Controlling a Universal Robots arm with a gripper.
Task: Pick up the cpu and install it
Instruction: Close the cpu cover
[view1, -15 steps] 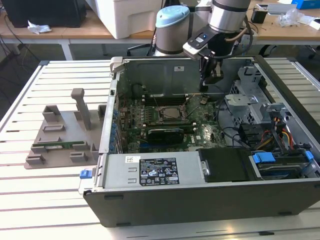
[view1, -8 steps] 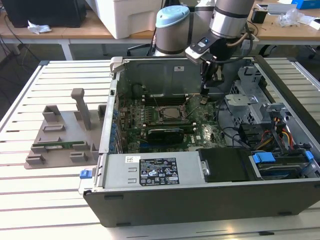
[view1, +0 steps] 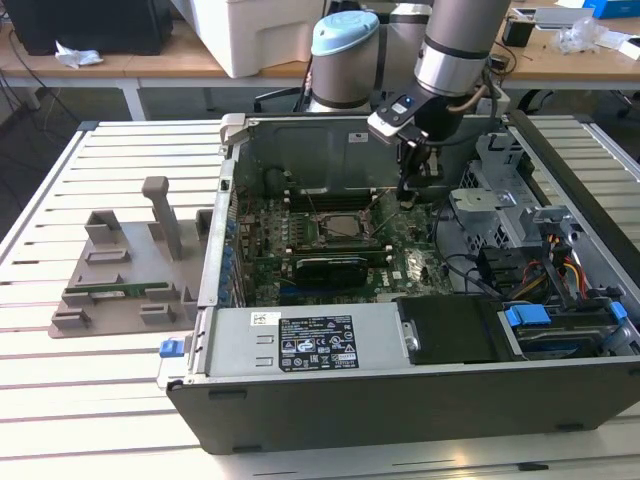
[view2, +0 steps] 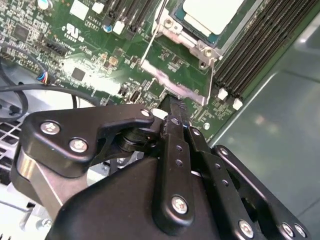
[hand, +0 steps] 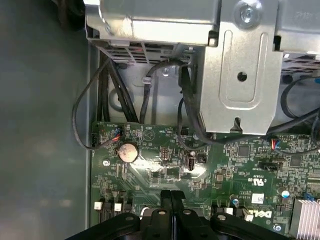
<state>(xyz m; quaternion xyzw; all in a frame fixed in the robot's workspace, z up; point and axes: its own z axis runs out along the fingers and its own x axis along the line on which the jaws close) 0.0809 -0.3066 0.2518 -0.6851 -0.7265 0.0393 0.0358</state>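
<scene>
Near edge: the computer case (view1: 400, 420) lies open on the slatted counter (view1: 120, 400). Against its near wall it holds the power supply (view1: 310, 340) and, to the right, a drive bay (view1: 560, 325) with blue tabs. To the left of the case, a grey fixture tray (view1: 100, 235) carries a green memory stick (view1: 115, 291).

Middle: the motherboard (view1: 400, 265) covers the case floor. The cpu (view2: 212, 12) sits in its socket (view1: 335, 228), silver top up, inside the metal socket frame (view2: 192, 42).

Gripper (view2: 170, 102): pressed together and pinching nothing. It is lowered into the case just right of the socket, with its tip close over the board at the frame's edge. Whether it touches the frame cannot be told.

Step in hand, as a judgement: the pick and the placement appear done, and the work stands at the socket hardware – seating or securing.

Any move from here calls for a slow, controlled path, clear of the memory slots (view2: 250, 55) and the loose cables (hand: 185, 100).

Far side: the arm (view1: 460, 40) descends over the case's far wall.
</scene>
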